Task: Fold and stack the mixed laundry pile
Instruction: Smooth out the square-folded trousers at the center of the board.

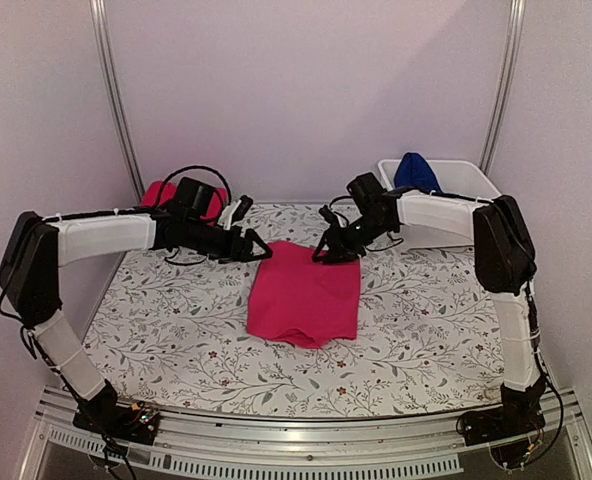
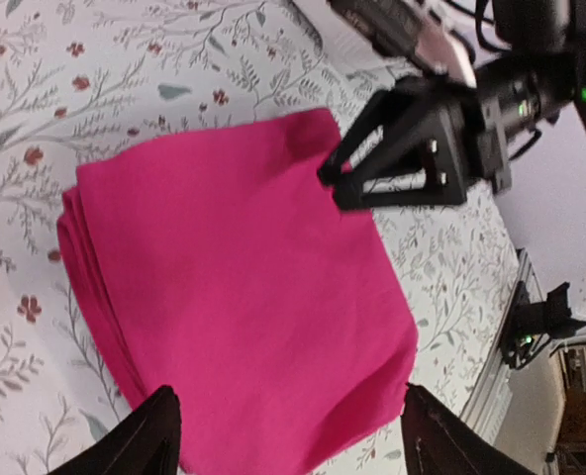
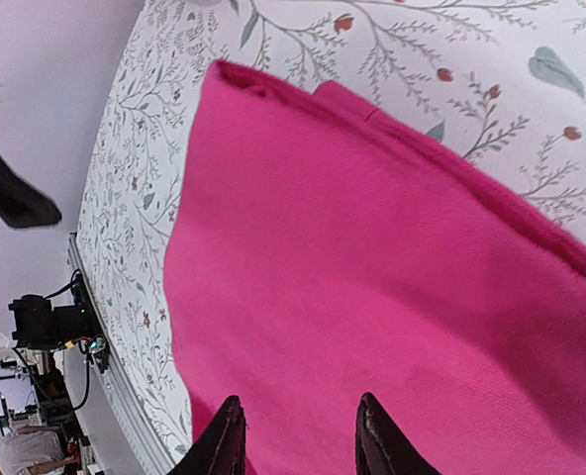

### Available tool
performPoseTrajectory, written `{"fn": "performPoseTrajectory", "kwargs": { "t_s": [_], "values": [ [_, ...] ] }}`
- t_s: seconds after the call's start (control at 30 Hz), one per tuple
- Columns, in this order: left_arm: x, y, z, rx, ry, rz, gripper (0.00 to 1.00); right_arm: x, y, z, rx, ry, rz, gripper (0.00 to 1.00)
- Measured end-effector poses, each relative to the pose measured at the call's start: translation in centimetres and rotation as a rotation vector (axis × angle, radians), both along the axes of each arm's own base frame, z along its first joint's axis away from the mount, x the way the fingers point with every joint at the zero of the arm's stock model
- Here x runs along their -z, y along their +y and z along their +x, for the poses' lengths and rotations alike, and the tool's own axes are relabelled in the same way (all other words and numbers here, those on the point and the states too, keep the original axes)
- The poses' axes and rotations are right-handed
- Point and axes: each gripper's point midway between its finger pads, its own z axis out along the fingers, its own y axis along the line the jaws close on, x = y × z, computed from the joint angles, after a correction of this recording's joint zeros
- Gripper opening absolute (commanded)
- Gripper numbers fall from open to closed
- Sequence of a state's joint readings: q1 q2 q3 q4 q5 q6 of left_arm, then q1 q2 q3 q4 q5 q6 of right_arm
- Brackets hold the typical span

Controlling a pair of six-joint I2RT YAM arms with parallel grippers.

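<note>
Left wrist view: the left pincer (image 2: 288,396) hangs with its jaws spread wide and nothing between them, poised over one corner of the folded magenta-pink cloth garment (image 2: 234,297). Opposite it, the right pincer (image 2: 333,190) sits at the neighbouring corner on the garment's far edge. Its jaws are part-way apart and its tips are above the cloth, and the right wrist view shows no fold caught between them. The garment lies as a layered, roughly rectangular packet in the middle of the floral leaf-patterned cloth (image 2: 125,79) that covers the worktop (image 1: 306,428). Its stacked edges are visible along one side. Further out, a red cloth garment (image 1: 159,192) lies at the far left corner behind the left arm. A royal blue cloth garment (image 1: 416,172) sits in the white rectangular plastic tub (image 1: 466,178) at the far right. Assessment: the fold appears largely made, and the step in hand is squaring or taking up the far edge. To do this well, both pincers should close on all layers at their corners together. They should hold equal height and tension so the packet neither fans open nor skews, and carry it low. The main risk is pinching only the top layer.
</note>
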State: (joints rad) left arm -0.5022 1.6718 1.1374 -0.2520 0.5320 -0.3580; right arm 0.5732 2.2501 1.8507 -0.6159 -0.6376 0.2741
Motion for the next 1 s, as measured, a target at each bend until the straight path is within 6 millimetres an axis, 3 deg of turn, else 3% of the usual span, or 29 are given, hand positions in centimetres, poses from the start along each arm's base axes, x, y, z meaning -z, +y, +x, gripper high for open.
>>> {"fn": "performPoseTrajectory", "kwargs": {
  "t_s": [0.1, 0.17, 0.27, 0.37, 0.5, 0.67, 0.8, 0.87, 1.0],
  "values": [
    [-2.3, -2.7, 4.0, 0.01, -0.057, -0.075, 0.69, -0.8, 0.9, -3.4, -0.031, 0.022, 0.008, 0.37],
    [-2.2, -4.2, 5.7, 0.021, -0.058, -0.118, 0.66, -1.0, 1.5, -5.8, -0.051, 0.039, 0.017, 0.36],
    [0.1, -5.7, 7.1, 0.033, -0.009, -0.161, 0.65, -0.3, 2.0, -8.4, -0.069, 0.086, 0.019, 0.36],
    [4.3, -6.4, 7.9, 0.022, 0.082, -0.179, 0.64, 1.5, 2.0, -9.8, -0.068, 0.129, 0.001, 0.36],
    [9.8, -5.1, 8.8, -0.032, 0.206, -0.17, 0.64, 3.1, 1.2, -11.0, -0.07, 0.185, -0.014, 0.36],
    [9.6, -4.1, 12.1, -0.056, 0.23, -0.224, 0.67, 4.6, 2.8, -13.0, -0.159, 0.243, 0.013, 0.36],
    [8.9, -3.4, 15.3, -0.075, 0.218, -0.229, 0.73, 4.3, 8.2, -14.1, -0.303, 0.233, 0.088, 0.39],
    [8.4, -2.5, 15.9, -0.096, 0.216, -0.216, 0.75, 3.4, 9.8, -14.6, -0.356, 0.223, 0.132, 0.41],
    [6.9, 1.7, 14.8, -0.186, 0.221, -0.159, 0.78, 0.7, 10.0, -15.2, -0.4, 0.22, 0.195, 0.44]
  ]
}}
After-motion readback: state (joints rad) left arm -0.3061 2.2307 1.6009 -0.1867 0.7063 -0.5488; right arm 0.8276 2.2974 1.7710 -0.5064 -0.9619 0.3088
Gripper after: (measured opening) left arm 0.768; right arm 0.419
